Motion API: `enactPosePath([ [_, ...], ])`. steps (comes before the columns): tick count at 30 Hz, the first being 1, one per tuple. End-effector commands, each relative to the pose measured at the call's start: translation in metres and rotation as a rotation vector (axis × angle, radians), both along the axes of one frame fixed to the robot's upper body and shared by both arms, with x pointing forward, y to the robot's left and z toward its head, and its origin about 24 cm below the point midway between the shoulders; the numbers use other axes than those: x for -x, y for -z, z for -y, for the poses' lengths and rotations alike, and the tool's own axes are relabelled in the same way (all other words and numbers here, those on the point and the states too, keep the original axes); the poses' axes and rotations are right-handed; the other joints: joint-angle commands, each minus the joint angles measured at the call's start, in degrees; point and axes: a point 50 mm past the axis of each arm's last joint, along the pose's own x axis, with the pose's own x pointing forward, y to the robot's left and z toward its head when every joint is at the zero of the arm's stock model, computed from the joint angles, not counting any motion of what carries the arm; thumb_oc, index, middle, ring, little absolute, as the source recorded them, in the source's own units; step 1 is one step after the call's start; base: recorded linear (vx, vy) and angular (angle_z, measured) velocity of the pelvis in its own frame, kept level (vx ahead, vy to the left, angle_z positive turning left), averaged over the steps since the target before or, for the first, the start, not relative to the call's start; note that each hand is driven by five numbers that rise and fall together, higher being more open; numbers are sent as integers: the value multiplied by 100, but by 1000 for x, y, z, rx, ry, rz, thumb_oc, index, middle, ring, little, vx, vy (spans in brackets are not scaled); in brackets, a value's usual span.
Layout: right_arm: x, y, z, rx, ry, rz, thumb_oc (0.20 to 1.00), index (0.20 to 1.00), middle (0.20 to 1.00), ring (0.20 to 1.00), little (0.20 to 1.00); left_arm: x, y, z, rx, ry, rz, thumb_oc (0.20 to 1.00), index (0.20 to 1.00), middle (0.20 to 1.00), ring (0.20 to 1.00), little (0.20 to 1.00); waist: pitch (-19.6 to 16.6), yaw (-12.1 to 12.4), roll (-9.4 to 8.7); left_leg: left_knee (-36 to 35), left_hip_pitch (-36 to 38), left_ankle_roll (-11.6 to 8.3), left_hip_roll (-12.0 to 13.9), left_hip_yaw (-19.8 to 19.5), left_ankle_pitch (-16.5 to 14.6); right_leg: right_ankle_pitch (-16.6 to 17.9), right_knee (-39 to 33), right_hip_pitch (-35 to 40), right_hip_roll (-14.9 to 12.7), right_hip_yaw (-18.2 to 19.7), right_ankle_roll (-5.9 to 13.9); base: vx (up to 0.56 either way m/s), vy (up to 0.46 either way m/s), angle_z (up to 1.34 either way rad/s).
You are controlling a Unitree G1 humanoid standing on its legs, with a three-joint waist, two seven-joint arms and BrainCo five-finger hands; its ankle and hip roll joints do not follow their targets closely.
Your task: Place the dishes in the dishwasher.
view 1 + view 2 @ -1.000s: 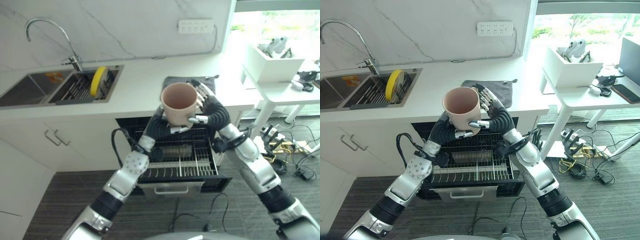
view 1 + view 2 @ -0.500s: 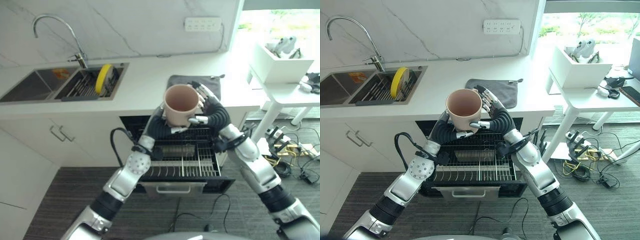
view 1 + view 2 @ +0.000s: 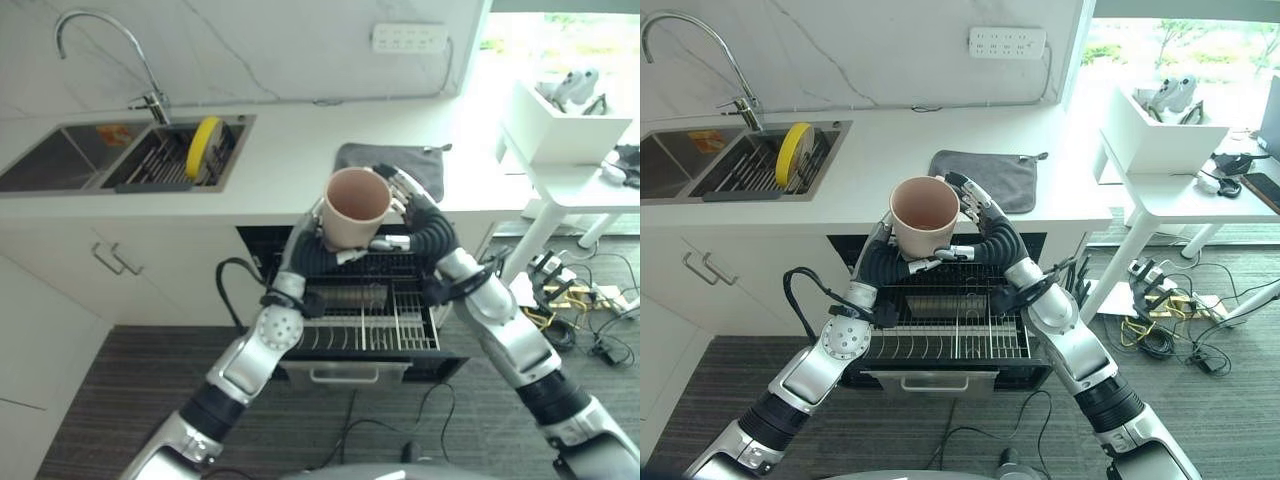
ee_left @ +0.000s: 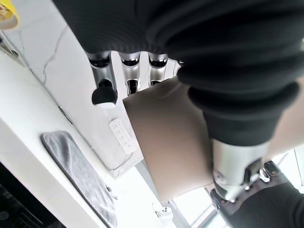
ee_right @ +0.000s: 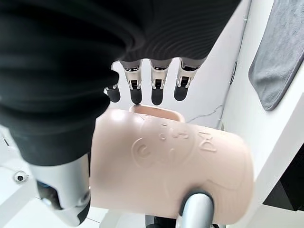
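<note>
A robot holds a pale pink cup in both hands above an open dishwasher drawer.

The cup [image 3: 356, 206] is upright, its open mouth facing up, held in the air just in front of the white counter's [image 3: 280, 170] near edge and over the pulled-out dishwasher rack [image 3: 365, 325]. The left hand [image 3: 304, 245] grips it from the left, fingers and thumb curled round its side. The right hand [image 3: 412, 222] cradles it from the right, its thumb pressed against the cup's wall and its fingers [image 5: 157, 90] reaching past the rim, only loosely bent. On the counter just beyond the cup lies a grey cloth mat [image 3: 990, 176]. Far to the left, a yellow plate [image 3: 203, 150] stands on edge in the sink's rack [image 3: 165, 170], beside a curved tap [image 3: 100, 55].
</note>
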Motion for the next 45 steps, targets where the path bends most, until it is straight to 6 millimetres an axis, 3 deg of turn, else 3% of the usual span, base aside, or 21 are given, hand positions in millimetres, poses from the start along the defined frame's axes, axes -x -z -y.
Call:
enactPosePath([
  [1,3,-45,-20,-57,-85,182,1000,1000,1000,1000,1000,-9,-33,11,-69,40,199,200,200,200,200,200,-25,30,-282,550,-53,1,-19,86,-332,-624,504,245,-539,182,648,0,0,0],
  [14,0,-48,-27,-96,-103,156,1000,1000,1000,1000,1000,-5,-30,15,-111,45,259,200,200,200,200,200,-36,71,-275,520,-43,-7,-28,63,-327,-619,490,254,-543,166,647,-2,0,0],
  [22,-2,-49,-32,-8,-91,192,1000,1000,1000,1000,1000,-16,-44,0,-97,4,275,200,200,200,200,200,-90,71,-213,516,-34,-17,-37,5,-302,-642,494,265,-536,216,634,10,26,3],
  [33,-6,-47,-33,83,-97,191,1000,1000,1000,1000,1000,-19,-45,1,-150,2,266,200,200,200,200,200,-71,84,-239,557,-46,-18,-28,-11,-309,-663,539,268,-540,207,635,0,0,0],
  [45,-6,-53,-38,30,-56,218,1000,1000,1000,1000,1000,-19,-43,10,-175,26,253,200,200,200,200,200,-61,74,-218,587,-52,-10,-33,-5,-336,-683,560,258,-542,234,629,0,0,0],
])
